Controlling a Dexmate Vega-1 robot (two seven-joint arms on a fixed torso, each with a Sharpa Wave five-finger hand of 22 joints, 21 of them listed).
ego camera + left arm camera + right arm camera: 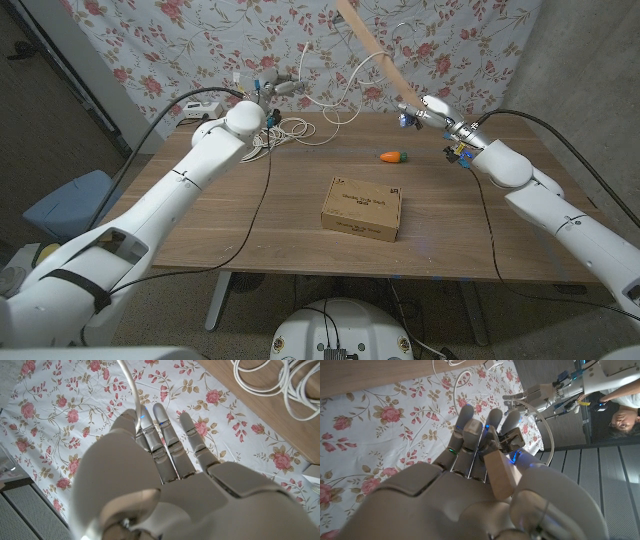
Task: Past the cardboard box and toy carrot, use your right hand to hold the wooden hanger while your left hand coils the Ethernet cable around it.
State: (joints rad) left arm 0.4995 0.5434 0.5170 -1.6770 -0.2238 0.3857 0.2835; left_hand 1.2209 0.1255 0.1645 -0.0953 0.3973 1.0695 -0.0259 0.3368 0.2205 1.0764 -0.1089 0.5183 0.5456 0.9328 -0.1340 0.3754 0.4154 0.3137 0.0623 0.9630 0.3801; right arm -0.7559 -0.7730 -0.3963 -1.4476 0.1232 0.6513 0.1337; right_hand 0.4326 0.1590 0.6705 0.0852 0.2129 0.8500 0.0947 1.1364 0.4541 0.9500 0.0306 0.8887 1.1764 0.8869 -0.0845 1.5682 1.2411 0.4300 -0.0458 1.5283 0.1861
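Observation:
My right hand (pixel 422 108) is raised over the table's far right and grips the lower end of the wooden hanger (pixel 368 45), which slants up to the left. The right wrist view shows the hanger's wood (pixel 499 471) clamped between thumb and fingers of my right hand (pixel 470 485). My left hand (pixel 274 90) is up at the far left and pinches the white Ethernet cable (pixel 335 92), which arcs across to the hanger. In the left wrist view the cable (pixel 131 385) leaves my left hand (pixel 165 475) at the fingertips. Slack cable lies coiled on the table (pixel 286 130).
A cardboard box (pixel 362 210) lies mid-table and an orange toy carrot (pixel 390 156) beyond it. A white device (pixel 200 108) sits at the far left corner. A floral sheet (pixel 180 40) hangs behind. A person (pixel 620 415) is off to one side.

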